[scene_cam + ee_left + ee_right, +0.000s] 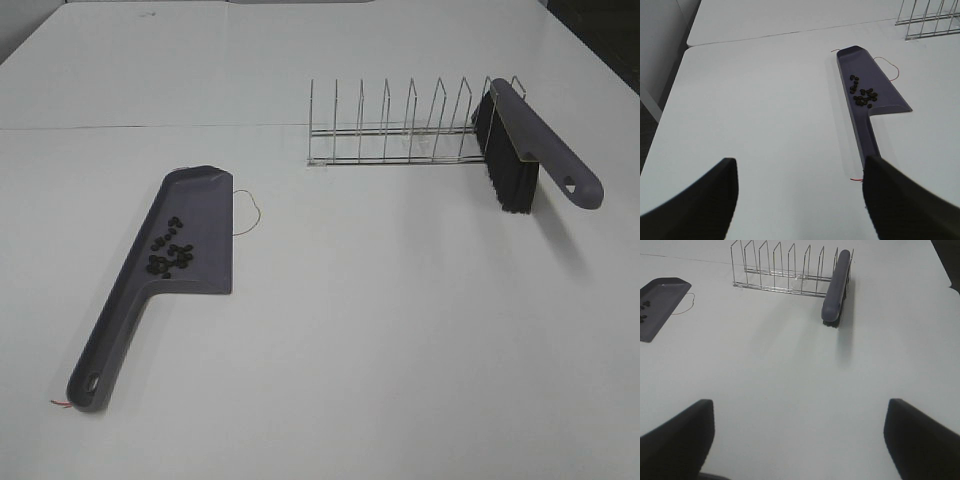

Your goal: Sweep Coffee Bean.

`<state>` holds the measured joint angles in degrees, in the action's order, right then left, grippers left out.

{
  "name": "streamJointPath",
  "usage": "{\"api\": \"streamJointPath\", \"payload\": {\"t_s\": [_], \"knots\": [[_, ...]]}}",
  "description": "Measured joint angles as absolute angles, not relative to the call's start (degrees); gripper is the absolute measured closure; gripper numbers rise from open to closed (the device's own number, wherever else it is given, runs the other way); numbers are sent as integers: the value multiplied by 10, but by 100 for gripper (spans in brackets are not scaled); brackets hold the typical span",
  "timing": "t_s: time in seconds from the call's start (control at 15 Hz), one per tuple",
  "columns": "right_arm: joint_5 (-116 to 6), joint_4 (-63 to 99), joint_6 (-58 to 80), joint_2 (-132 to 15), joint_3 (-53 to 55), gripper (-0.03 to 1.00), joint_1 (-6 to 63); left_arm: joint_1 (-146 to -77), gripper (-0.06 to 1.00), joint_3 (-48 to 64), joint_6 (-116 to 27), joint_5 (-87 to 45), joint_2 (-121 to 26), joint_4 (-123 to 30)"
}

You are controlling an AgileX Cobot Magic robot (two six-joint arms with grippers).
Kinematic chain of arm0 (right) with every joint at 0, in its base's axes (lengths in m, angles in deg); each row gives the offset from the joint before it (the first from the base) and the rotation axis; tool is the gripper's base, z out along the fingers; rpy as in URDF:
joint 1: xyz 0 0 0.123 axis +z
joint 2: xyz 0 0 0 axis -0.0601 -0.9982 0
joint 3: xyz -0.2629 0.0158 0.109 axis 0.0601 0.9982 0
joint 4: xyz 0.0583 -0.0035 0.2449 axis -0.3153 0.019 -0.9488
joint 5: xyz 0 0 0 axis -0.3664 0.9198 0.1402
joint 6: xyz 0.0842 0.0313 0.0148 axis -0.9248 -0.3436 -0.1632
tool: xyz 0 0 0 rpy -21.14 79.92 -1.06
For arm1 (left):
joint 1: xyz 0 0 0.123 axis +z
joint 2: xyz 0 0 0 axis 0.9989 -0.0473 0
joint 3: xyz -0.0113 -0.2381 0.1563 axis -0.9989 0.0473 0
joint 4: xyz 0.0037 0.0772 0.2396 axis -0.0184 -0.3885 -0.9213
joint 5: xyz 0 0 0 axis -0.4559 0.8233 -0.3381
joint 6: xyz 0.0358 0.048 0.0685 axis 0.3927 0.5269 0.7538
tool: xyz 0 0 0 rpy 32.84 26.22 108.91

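The grey-purple dustpan (200, 205) lies flat on the white table at the left, handle toward the front. The coffee beans (170, 255) sit in a loose cluster on its blade. They also show in the left wrist view (863, 95) on the dustpan (860, 60), and partly in the right wrist view (644, 310). The brush (535, 150) with black bristles leans in the right end of a wire rack (390, 130). My left gripper (800, 200) is open and empty, well short of the dustpan handle. My right gripper (800, 440) is open and empty, short of the brush (836, 285). Neither gripper shows in the exterior view.
The wire rack (780, 270) stands at the back right. A thin looped thread (250, 210) lies beside the dustpan blade, and a red thread (60, 402) hangs from its handle end. A seam (150, 127) joins two table tops.
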<state>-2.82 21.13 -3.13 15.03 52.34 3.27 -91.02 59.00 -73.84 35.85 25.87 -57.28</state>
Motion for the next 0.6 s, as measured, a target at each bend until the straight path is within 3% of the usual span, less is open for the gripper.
{"api": "streamJointPath", "payload": {"t_s": [0.6], "knots": [[-28, 211, -31, 150, 523, 11, 33, -910, 29, 590, -738, 359, 259, -573]]}}
